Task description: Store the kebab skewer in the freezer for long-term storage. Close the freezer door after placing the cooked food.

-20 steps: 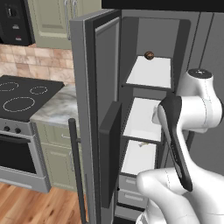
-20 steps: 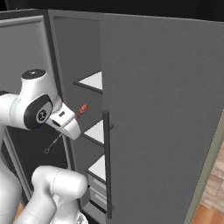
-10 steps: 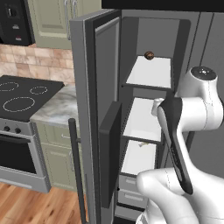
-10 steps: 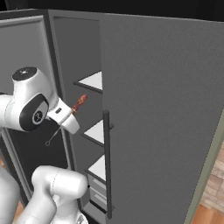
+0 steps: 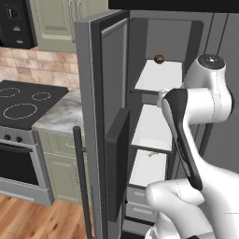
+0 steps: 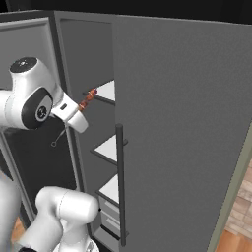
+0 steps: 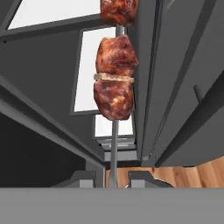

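Note:
The kebab skewer (image 6: pixel 87 98) is a thin metal stick with red-orange meat chunks near its upper end. My gripper (image 6: pixel 78 112) is shut on it, just in front of the freezer's upper white shelf (image 6: pixel 106 91). In the hand view the meat chunks (image 7: pixel 114 78) stand above my gripper (image 7: pixel 113 181), with the stick running down between the fingertips (image 7: pixel 83 178). The freezer (image 5: pixel 163 35) is open, showing white shelves and grey drawers (image 5: pixel 140 205). The freezer door (image 5: pixel 88 93) is swung wide to the left, with its dark bar handle (image 5: pixel 81 182) at the edge.
A small dark brown lump (image 5: pixel 158 59) sits at the back of the top shelf. The refrigerator's closed wide door (image 6: pixel 187 123) with its bar handle (image 6: pixel 119 182) stands right of the freezer. A stove (image 5: pixel 23 105) and a stone counter (image 5: pixel 63 116) lie left of the open door.
My gripper has lifted the skewer a little and carried it closer to the freezer's upper shelf. The door and the brown lump have not moved.

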